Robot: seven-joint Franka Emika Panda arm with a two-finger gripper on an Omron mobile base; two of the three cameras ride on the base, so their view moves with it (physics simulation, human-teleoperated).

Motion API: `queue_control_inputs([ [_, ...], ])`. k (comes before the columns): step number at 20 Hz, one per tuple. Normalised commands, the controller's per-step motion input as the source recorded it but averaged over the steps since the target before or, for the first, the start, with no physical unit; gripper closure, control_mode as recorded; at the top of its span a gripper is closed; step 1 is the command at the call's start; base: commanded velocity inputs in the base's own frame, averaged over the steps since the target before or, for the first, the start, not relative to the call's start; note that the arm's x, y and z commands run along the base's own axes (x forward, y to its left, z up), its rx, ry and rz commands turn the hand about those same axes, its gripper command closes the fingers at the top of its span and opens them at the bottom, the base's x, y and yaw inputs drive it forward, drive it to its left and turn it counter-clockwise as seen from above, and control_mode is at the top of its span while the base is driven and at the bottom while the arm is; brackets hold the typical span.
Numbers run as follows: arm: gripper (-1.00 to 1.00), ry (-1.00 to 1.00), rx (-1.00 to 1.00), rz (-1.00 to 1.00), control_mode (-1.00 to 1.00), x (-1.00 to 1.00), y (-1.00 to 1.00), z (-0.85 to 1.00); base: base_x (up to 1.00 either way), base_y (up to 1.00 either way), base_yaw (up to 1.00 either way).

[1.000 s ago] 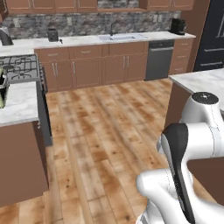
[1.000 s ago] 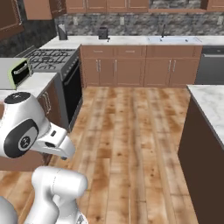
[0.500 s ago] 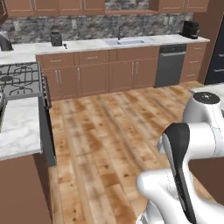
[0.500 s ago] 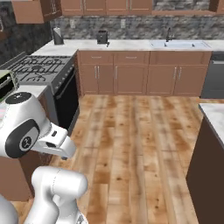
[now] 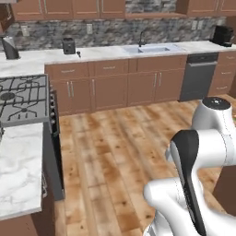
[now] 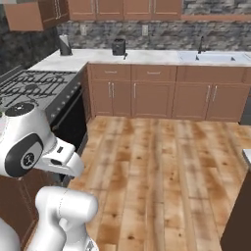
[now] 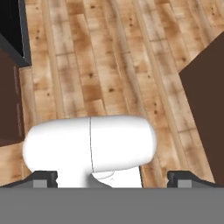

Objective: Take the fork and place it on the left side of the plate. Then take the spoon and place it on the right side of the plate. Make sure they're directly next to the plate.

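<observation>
Wooden kitchen floor (image 5: 110, 152) by the stove (image 5: 20, 99).
Gripper (image 7: 112, 178) points down at it, fingers wide apart, holding nothing.

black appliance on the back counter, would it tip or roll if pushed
The black appliance looks squat and boxy, so it would probably slide rather than roll or tip. The counter under it looks smooth, so likely little grip.

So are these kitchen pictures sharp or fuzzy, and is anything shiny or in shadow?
Left base view: soft all over, and the wood floor has a pale sheen. Right base view: just as soft, with the stove side dim and shaded. Hand view: even light, blurry floorboards, the end effector open, no strong shadows.
</observation>
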Motion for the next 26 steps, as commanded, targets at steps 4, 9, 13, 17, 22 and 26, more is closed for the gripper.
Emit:
queue_control_inputs([
  [4,-1.0,0.0,0.0,0.0,1.0,0.0,0.0,0.0,1.0,-0.34,0.12],
  [9,-1.0,0.0,0.0,0.0,1.0,0.0,0.0,0.0,1.0,-0.26,0.12],
  [13,-1.0,0.0,0.0,0.0,1.0,0.0,0.0,0.0,1.0,-0.16,0.12],
  [17,-1.0,0.0,0.0,0.0,1.0,0.0,0.0,0.0,1.0,-0.35,0.11],
  [22,-1.0,0.0,0.0,0.0,1.0,0.0,0.0,0.0,1.0,-0.4,0.09],
  [26,-1.0,0.0,0.0,0.0,1.0,0.0,0.0,0.0,1.0,-0.42,0.07],
])
